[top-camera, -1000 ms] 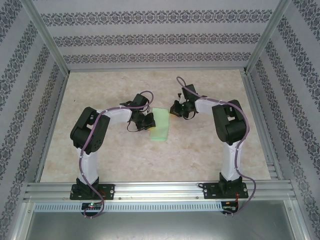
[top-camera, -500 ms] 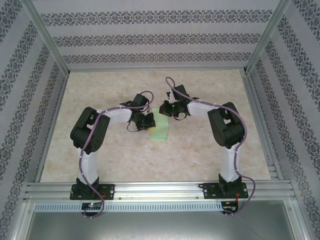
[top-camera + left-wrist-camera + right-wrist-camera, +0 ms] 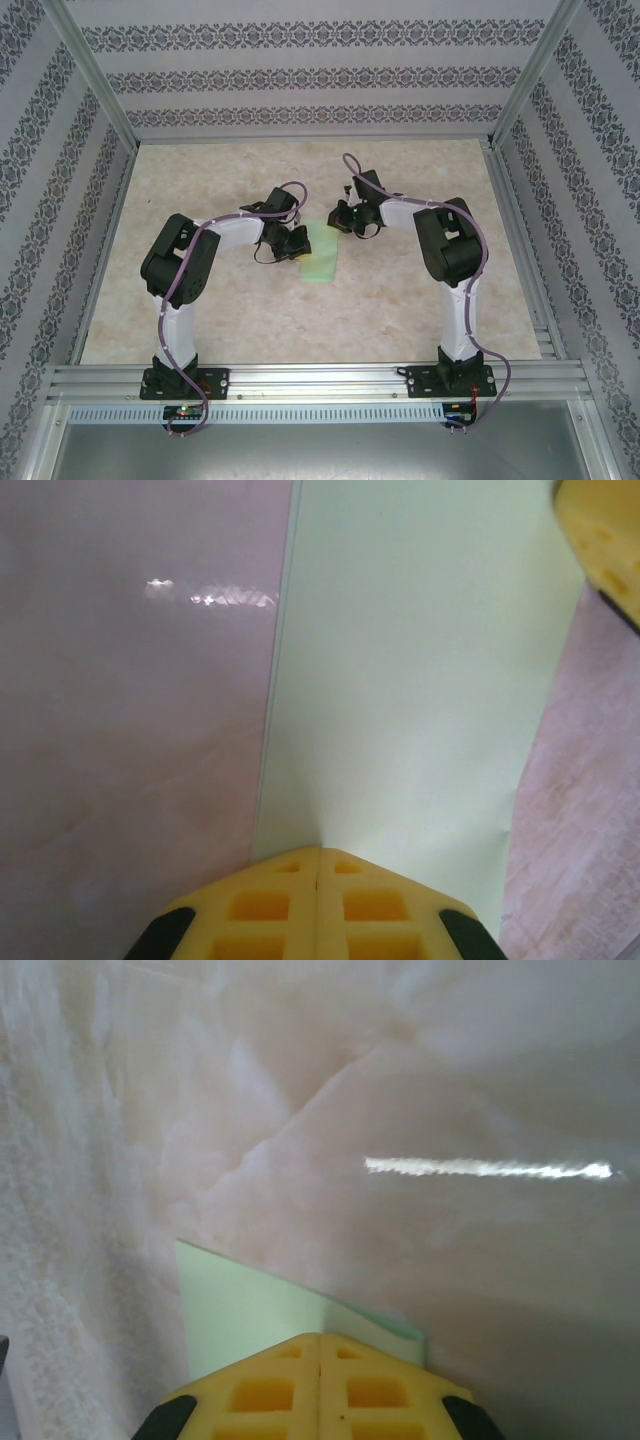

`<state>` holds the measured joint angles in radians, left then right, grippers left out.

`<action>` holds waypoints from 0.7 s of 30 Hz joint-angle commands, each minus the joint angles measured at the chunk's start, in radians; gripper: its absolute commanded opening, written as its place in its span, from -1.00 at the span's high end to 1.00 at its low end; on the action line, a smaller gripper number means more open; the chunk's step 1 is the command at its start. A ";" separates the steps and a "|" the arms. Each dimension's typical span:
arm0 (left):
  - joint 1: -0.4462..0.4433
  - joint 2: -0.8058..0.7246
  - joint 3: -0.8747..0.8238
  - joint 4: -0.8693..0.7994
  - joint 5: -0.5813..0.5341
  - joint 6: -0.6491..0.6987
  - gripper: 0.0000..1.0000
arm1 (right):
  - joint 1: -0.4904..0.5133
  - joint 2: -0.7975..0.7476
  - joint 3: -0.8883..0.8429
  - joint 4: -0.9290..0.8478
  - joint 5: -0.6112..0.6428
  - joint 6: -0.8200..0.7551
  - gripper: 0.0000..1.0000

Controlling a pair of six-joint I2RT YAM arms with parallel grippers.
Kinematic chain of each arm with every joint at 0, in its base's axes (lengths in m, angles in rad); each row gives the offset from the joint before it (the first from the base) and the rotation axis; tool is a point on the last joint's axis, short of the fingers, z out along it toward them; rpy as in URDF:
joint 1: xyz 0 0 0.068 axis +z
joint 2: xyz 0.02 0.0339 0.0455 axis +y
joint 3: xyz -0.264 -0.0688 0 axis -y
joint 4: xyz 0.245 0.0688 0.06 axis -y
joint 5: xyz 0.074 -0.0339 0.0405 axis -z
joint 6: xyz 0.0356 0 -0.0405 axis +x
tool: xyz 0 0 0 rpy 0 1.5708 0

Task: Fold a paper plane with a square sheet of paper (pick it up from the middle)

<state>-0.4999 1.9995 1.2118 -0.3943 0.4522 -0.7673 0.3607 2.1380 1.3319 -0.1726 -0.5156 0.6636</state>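
Left fingers (image 3: 262, 912) clenched pad to pad, tips pressed on the left edge of the square sheet of paper (image 3: 400, 680); right fingers (image 3: 262, 1395) clenched the same way, tips on its far corner. The sheet lies mid-tabletop (image 3: 200, 310) as a narrow doubled strip, so I'd judge first folds done, nose and wing folds left. Left arm (image 3: 185, 262) and right arm (image 3: 452, 250) elbows-out, forearms angled inward, wrists low over the strip
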 commanded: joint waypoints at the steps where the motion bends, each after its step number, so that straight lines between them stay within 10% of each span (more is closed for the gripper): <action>1: -0.020 0.130 -0.078 -0.181 -0.136 0.022 1.00 | -0.068 0.034 0.021 0.010 0.072 0.035 1.00; 21: -0.023 0.132 -0.067 -0.176 -0.138 0.014 1.00 | 0.150 -0.241 -0.260 0.021 0.000 0.072 1.00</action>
<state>-0.4999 2.0003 1.2160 -0.3988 0.4522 -0.7673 0.5194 1.8988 1.0836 -0.1551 -0.5133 0.7246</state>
